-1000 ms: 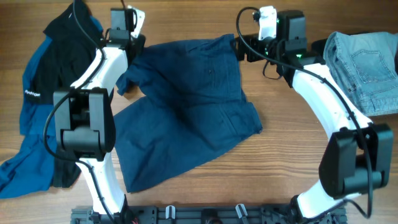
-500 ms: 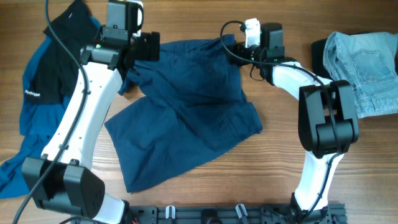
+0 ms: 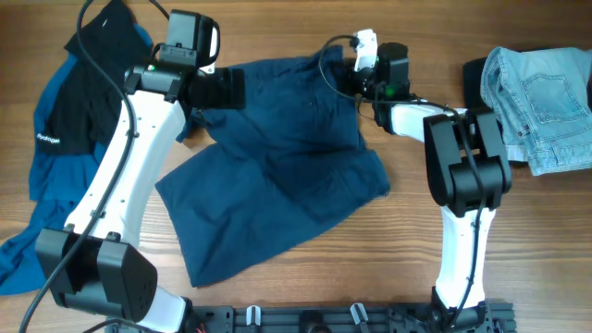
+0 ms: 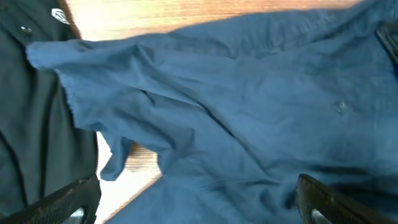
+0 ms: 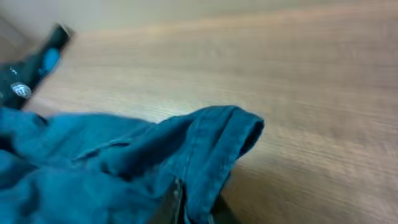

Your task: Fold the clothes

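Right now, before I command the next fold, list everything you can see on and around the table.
navy shorts: one, dark navy, spread out and crumpled at the table centre
jacket: one, black and royal blue with a small white logo, far left
jeans: one, light-blue denim, far right
table: one, light wood, under everything
left gripper: one, black, open, over the shorts' upper left part
right gripper: one, black, shut on the shorts' waistband corner, top centre
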Robot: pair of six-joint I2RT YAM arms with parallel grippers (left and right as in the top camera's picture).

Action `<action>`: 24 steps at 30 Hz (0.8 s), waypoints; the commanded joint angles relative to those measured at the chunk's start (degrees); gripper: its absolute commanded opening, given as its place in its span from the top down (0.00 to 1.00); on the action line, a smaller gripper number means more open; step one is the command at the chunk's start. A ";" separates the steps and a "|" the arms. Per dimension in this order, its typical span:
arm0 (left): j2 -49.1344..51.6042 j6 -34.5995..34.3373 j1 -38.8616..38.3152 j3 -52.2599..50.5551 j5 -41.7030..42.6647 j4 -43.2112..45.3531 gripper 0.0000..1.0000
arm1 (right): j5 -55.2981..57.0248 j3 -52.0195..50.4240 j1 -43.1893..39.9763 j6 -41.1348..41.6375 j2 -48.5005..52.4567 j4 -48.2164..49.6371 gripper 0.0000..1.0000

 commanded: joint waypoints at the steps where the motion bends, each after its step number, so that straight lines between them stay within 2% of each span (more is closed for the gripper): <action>1: 0.42 -1.18 -0.31 -0.31 2.38 0.04 0.00 | -1.73 1.60 -0.28 4.44 0.52 1.88 0.96; 6: 0.42 -1.14 -1.05 -2.54 2.58 0.39 0.00 | -1.77 6.19 -4.04 1.60 -2.19 -6.38 0.96; 12: 0.42 -1.14 -1.09 -5.75 2.56 1.20 0.00 | 10.97 13.92 -8.02 -6.49 -3.10 -27.76 0.96; 15: 0.57 -1.14 -0.90 -8.09 2.03 3.32 0.00 | 11.15 14.05 -9.14 -6.23 -3.10 -30.67 0.96; 18: 2.25 -1.14 -0.81 -11.15 -0.11 9.60 0.00 | 6.86 14.08 -9.40 -6.82 -3.13 -32.37 0.95; 19: 3.61 -1.14 -0.81 -12.28 -0.35 12.98 0.00 | 4.50 14.08 -9.38 -7.98 -3.13 -32.96 0.77; 20: 5.64 -1.16 -0.79 -13.11 -0.55 16.57 0.00 | 3.17 14.05 -9.38 -7.91 -3.13 -33.62 0.22; 21: 7.26 -1.22 -0.61 -13.18 -1.25 18.21 0.00 | 3.02 14.08 -9.38 -7.89 -3.13 -34.03 0.01; 24: 11.87 -6.54 0.79 -13.18 -4.17 22.82 0.00 | 3.02 14.08 -9.38 -7.93 -3.13 -36.24 0.01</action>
